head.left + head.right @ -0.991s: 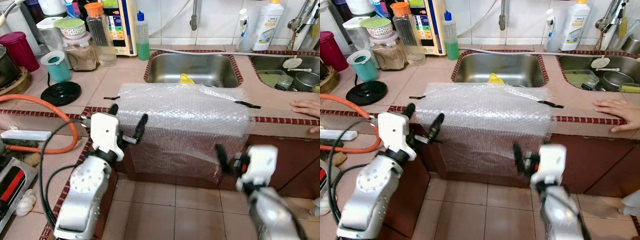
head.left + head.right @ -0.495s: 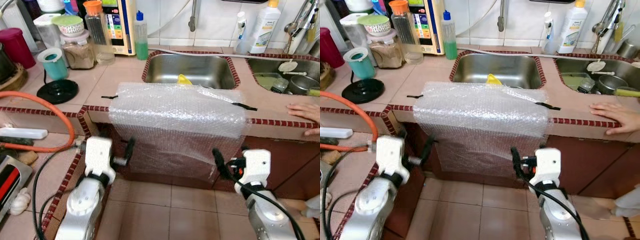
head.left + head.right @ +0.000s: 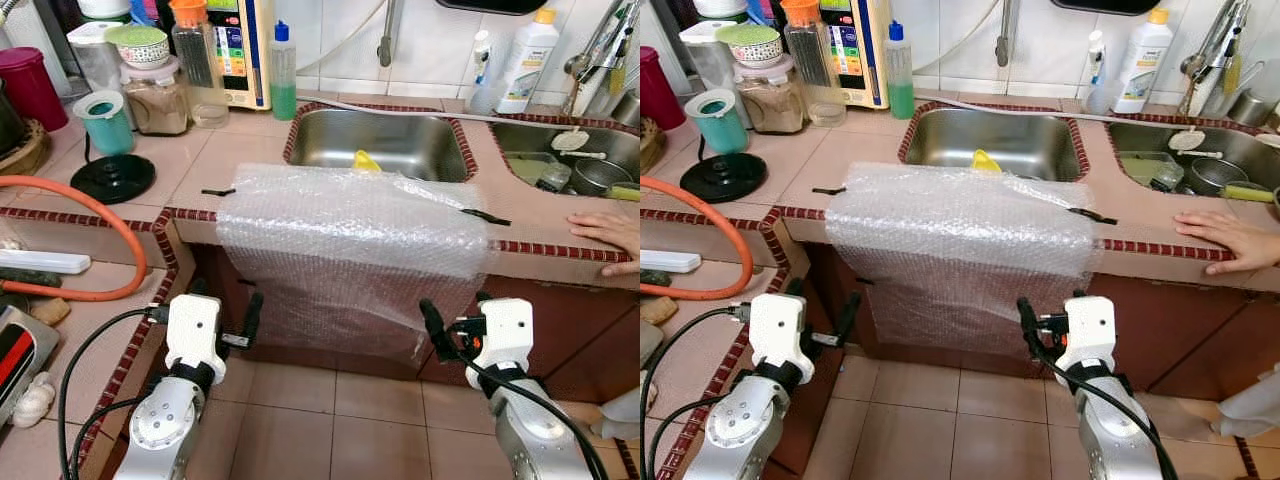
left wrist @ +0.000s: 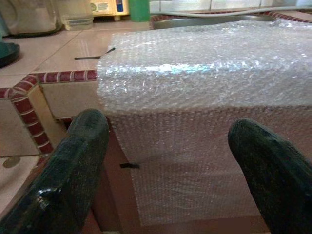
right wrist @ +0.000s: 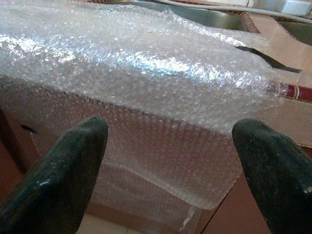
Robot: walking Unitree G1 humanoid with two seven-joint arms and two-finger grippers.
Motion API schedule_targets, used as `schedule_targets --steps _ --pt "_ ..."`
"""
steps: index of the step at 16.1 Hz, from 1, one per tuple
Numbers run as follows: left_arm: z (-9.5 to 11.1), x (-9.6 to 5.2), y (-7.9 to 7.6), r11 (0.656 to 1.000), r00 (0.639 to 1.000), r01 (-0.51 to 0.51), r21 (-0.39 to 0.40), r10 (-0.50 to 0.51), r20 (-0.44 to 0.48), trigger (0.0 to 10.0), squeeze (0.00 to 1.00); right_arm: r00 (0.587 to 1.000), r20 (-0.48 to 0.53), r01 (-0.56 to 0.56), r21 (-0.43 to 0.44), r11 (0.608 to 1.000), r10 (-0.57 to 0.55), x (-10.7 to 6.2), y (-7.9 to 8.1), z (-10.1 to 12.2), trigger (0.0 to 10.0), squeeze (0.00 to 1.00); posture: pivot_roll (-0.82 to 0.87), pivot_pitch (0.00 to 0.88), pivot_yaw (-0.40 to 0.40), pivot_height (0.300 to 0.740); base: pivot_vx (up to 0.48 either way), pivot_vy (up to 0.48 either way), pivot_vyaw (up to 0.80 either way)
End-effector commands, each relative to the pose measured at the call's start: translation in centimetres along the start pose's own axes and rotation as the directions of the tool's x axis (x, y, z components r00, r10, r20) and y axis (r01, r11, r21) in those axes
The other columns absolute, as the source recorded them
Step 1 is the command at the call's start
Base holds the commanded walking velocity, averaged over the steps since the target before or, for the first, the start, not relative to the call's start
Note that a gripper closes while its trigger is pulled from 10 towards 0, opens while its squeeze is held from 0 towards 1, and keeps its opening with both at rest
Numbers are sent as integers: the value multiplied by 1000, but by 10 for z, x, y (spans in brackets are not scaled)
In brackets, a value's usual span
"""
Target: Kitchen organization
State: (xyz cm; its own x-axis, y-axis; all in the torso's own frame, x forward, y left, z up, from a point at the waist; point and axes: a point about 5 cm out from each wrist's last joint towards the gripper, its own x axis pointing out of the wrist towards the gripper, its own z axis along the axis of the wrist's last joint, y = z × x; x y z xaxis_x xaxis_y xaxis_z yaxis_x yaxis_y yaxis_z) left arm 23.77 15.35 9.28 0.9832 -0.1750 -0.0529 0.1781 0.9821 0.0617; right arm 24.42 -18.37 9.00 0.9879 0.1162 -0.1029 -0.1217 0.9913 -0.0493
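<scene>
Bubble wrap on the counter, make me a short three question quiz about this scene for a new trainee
1. True or false: the bubble wrap hangs over the counter's front edge.
2. The left gripper and right gripper are: A) shut on the wrap, B) open, below the counter edge, C) inside the sink.
3. What rests on the counter at the far right?

Key: 1 true. 2 B. 3 a person's hand.

Left gripper (image 3: 222,312) and right gripper (image 3: 452,318) held low, level, fingers spread wide, holding nothing.
</scene>
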Motion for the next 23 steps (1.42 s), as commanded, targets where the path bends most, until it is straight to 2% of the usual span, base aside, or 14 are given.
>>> schedule_targets --steps 1,8,17,23 --pt "-2 -1 0 1000 1000 19 7 -19 -8 10000 0 1000 -1 1 0 1000 -1 0 0 -1 10000 0 29 0 23 740 0 0 0" --pt "-4 -2 -2 997 997 71 14 -71 -20 10000 0 999 -38 19 -3 1000 -19 -7 -2 -11 10000 0 24 0 40 740 0 -212 0" --pt "-10 -2 1 995 995 87 40 -85 -47 10000 0 997 -74 32 -8 999 -33 -10 -5 -23 10000 0 25 0 42 740 0 0 0" --pt "-14 -1 3 995 994 96 39 -94 -60 10000 0 995 -91 48 -15 999 -49 -12 -9 -28 10000 0 24 0 46 740 0 -355 0"
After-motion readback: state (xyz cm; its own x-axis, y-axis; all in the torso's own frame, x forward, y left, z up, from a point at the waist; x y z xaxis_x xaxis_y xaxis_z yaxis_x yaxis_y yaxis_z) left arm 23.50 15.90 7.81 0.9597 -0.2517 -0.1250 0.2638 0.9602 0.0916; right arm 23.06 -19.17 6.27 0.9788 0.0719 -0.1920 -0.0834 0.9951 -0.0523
